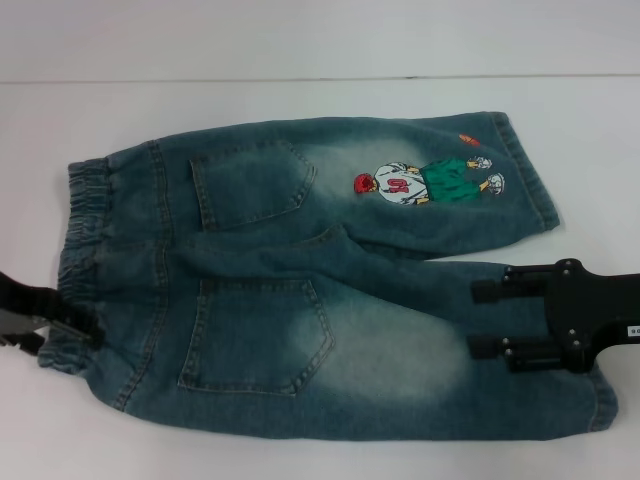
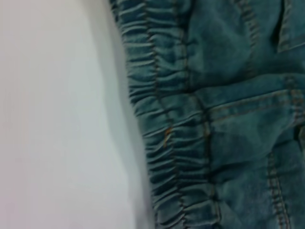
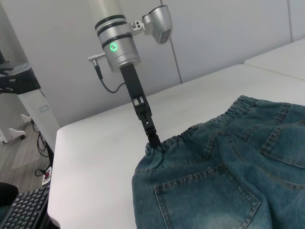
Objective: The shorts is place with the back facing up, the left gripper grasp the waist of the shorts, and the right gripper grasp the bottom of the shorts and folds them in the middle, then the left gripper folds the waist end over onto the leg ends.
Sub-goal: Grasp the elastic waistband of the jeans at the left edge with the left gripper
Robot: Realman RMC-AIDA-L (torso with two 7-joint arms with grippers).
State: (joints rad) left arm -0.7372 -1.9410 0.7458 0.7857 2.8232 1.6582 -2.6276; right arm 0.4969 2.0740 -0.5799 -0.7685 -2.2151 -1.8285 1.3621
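The shorts [image 1: 300, 290] lie flat on the white table, back up, with both back pockets showing. The waist end [image 1: 85, 250] is on the left and the leg ends [image 1: 570, 300] are on the right. An embroidered cartoon figure [image 1: 425, 180] marks the far leg. My left gripper [image 1: 58, 332] is at the near corner of the elastic waistband; in the right wrist view the left gripper [image 3: 153, 139] touches the waistband [image 3: 190, 133] from above. The left wrist view shows the crinkled waistband [image 2: 167, 138] close up, with stitched denim and white table beside it. My right gripper [image 1: 476, 320] hovers open over the near leg, inward of its hem.
The white table [image 1: 300, 100] runs on beyond the shorts to a far edge. In the right wrist view the table's edge [image 3: 57, 138] drops off to a floor with a keyboard [image 3: 24, 210] and cables below.
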